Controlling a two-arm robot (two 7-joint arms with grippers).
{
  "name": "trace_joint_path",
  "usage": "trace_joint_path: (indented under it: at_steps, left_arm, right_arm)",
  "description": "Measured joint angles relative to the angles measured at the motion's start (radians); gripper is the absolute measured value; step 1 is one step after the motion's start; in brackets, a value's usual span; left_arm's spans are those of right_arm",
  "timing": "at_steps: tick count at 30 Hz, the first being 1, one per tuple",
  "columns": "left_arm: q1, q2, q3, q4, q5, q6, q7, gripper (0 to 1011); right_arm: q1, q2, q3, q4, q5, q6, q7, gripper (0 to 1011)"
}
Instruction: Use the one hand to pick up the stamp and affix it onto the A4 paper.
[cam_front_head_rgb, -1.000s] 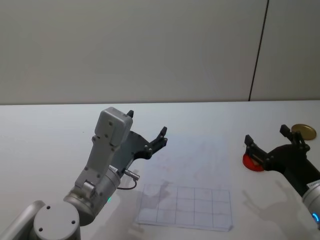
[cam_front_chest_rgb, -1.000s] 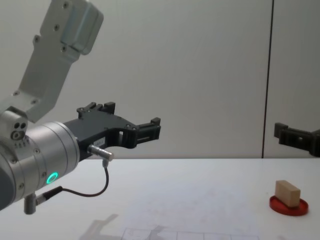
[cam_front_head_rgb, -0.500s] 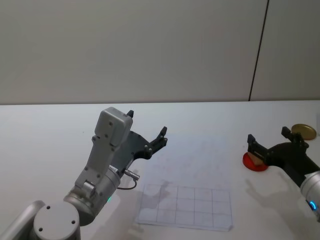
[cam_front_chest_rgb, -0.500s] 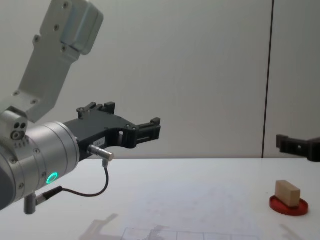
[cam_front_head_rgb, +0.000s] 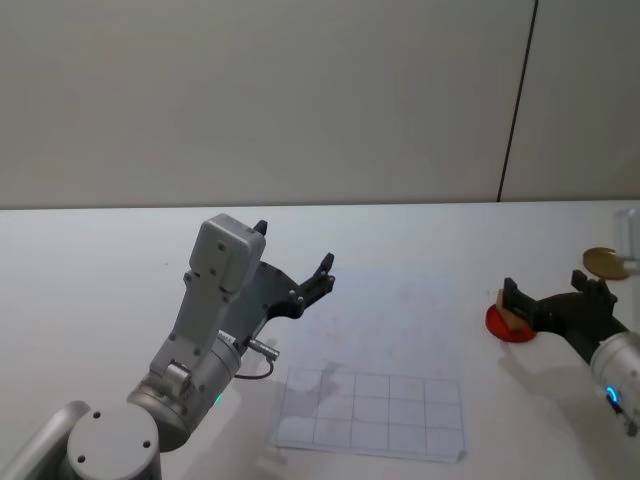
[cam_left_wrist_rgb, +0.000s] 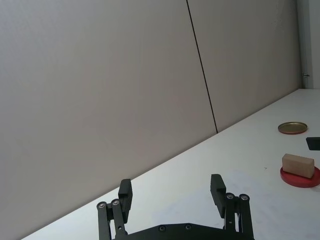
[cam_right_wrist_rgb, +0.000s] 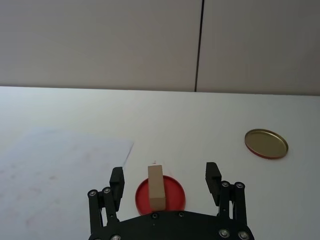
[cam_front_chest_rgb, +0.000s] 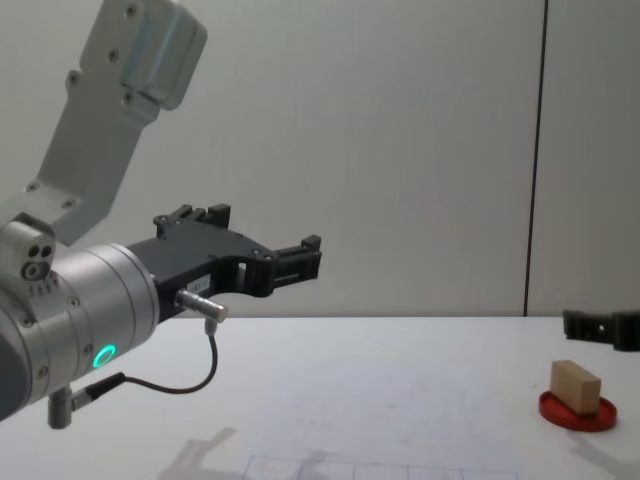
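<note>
Right gripper (cam_front_head_rgb: 543, 283): the 2 jaws stand apart and hold nothing. In the right wrist view they flank the stamp (cam_right_wrist_rgb: 156, 187) with a gap on each side. In the chest view 1 black finger (cam_front_chest_rgb: 600, 326) sits higher than the stamp and clear of it.

The stamp, a pale wooden block, stands on the round red ink pad (cam_right_wrist_rgb: 176, 196) near the right edge of the table (cam_front_head_rgb: 100, 260). A gold lid (cam_right_wrist_rgb: 266, 143) lies apart from the pad, closer to the far right corner.

The A4 paper (cam_front_head_rgb: 390, 350) lies flat at the middle of the table, left of the pad, with its gridded strip toward the near edge.

Left gripper (cam_left_wrist_rgb: 170, 184): jaws apart and empty, held above the table just left of the paper; its arm carries a green ring (cam_front_chest_rgb: 103, 355).
</note>
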Motion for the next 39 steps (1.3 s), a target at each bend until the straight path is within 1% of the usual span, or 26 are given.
trace_joint_path:
  at_steps: [6,10,16,26,28,29,33,34,35,36,37,38,39]
  left_arm:
    - [0.000,0.000,0.000,0.000,0.000,0.000,0.000,993]
    - [0.000,0.000,0.000,0.000,0.000,0.000,0.000,993]
    - [0.000,0.000,0.000,0.000,0.000,0.000,0.000,993]
    - [0.000,0.000,0.000,0.000,0.000,0.000,0.000,993]
    - [0.000,0.000,0.000,0.000,0.000,0.000,0.000,993]
    - [0.000,0.000,0.000,0.000,0.000,0.000,0.000,993]
    - [0.000,0.000,0.000,0.000,0.000,0.000,0.000,993]
    - [0.000,0.000,0.000,0.000,0.000,0.000,0.000,993]
    - [0.000,0.000,0.000,0.000,0.000,0.000,0.000,993]
    - [0.000,0.000,0.000,0.000,0.000,0.000,0.000,993]
    - [0.000,0.000,0.000,0.000,0.000,0.000,0.000,993]
    - [0.000,0.000,0.000,0.000,0.000,0.000,0.000,993]
    - [0.000,0.000,0.000,0.000,0.000,0.000,0.000,993]
  right_arm:
    - [0.039,-0.027,-0.004,0.049,-0.016,0.045,-0.039,1001]
    - [0.060,-0.040,-0.007,0.079,-0.026,0.061,-0.052,1001]
    - [0.091,-0.061,-0.014,0.122,-0.047,0.077,-0.063,1001]
    - [0.130,-0.090,-0.029,0.185,-0.085,0.096,-0.062,998]
    - [0.134,-0.094,-0.031,0.193,-0.090,0.098,-0.060,976]
    - [0.139,-0.097,-0.033,0.201,-0.095,0.101,-0.057,941]
    - [0.146,-0.103,-0.037,0.215,-0.105,0.106,-0.052,861]
    - [0.149,-0.106,-0.039,0.223,-0.112,0.109,-0.048,832]
    - [0.152,-0.109,-0.041,0.229,-0.117,0.111,-0.045,782]
    - [0.152,-0.109,-0.041,0.229,-0.117,0.111,-0.045,782]
    - [0.155,-0.111,-0.043,0.235,-0.122,0.113,-0.041,739]
    - [0.156,-0.113,-0.044,0.238,-0.124,0.114,-0.039,719]
    - [0.159,-0.115,-0.046,0.243,-0.129,0.116,-0.036,661]
